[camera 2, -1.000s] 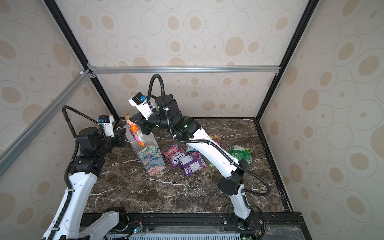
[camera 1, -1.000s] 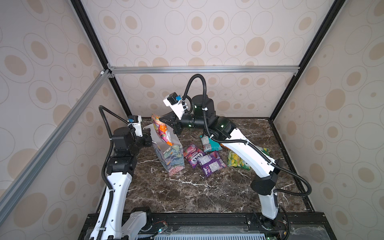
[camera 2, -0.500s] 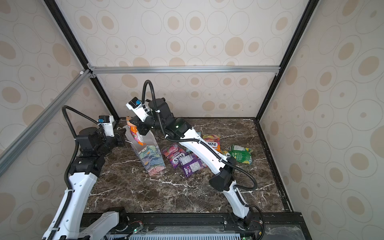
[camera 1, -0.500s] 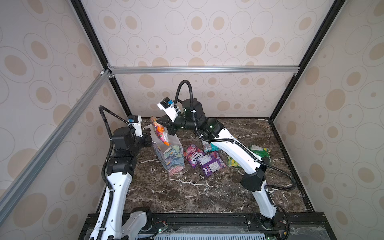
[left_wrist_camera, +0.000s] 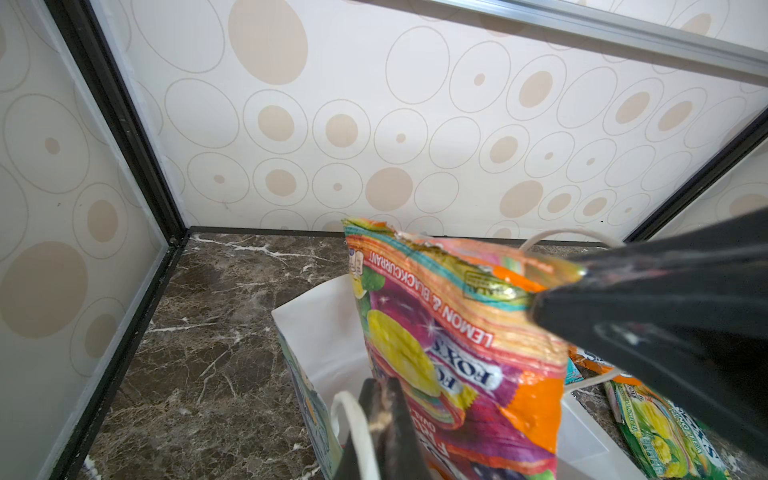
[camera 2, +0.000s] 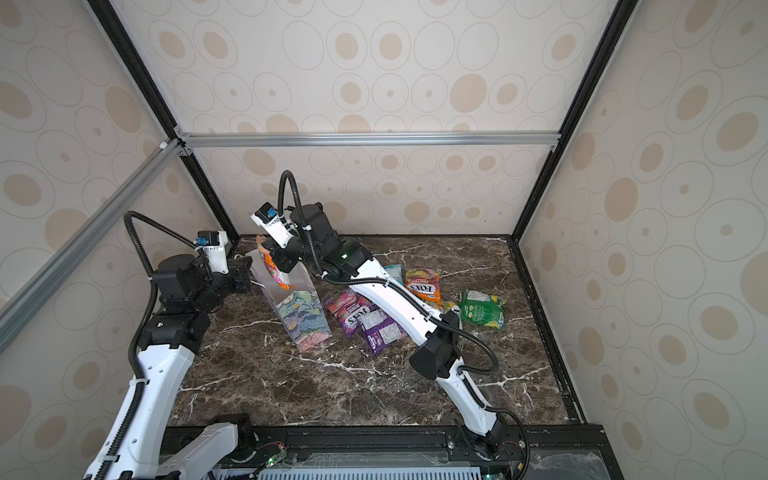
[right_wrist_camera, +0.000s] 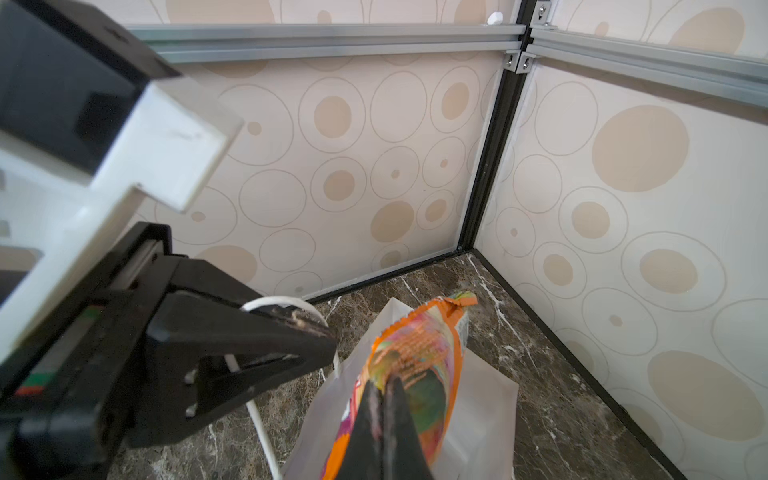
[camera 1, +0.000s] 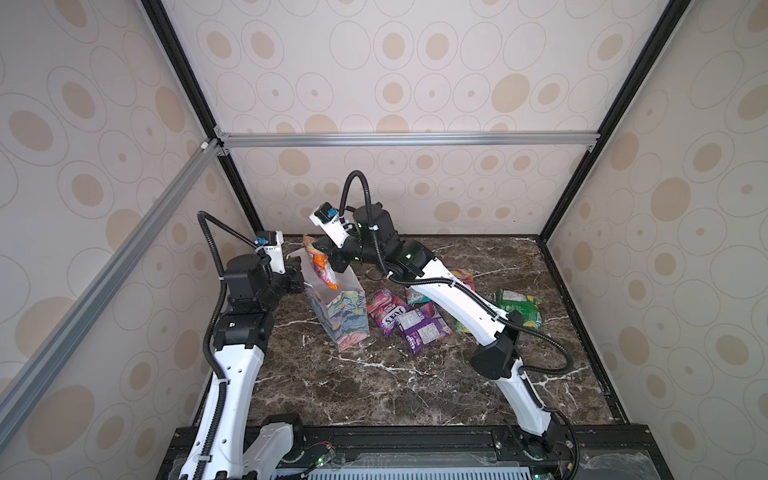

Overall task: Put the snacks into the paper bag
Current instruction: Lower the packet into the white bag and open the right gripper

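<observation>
The paper bag [camera 1: 347, 320] [camera 2: 307, 324] stands upright at the back left of the marble floor, its mouth open and its inside white [left_wrist_camera: 328, 332] [right_wrist_camera: 482, 399]. My left gripper [camera 1: 302, 283] [camera 2: 249, 282] [left_wrist_camera: 384, 390] is shut on its rim beside a white cord handle [left_wrist_camera: 353, 419]. My right gripper [camera 1: 334, 262] [camera 2: 282, 259] [right_wrist_camera: 384, 386] is shut on a multicolour orange FOX'S snack packet [camera 1: 320, 266] [camera 2: 274, 268] [left_wrist_camera: 449, 353] [right_wrist_camera: 415, 361]. The packet hangs upright over the mouth with its lower end inside the bag.
Loose snacks lie to the right of the bag: pink-red [camera 1: 384, 303], purple [camera 1: 424, 328], teal [camera 1: 415, 296], orange [camera 2: 423, 284] and green-yellow [camera 1: 519, 307]. The right arm's white link [camera 1: 457, 303] stretches over them. The back-left corner post [left_wrist_camera: 137, 137] and walls stand close to the bag.
The right arm has swung left and a little lower, bringing the held packet down into the bag's mouth. The left arm has kept its hold on the bag without moving.
</observation>
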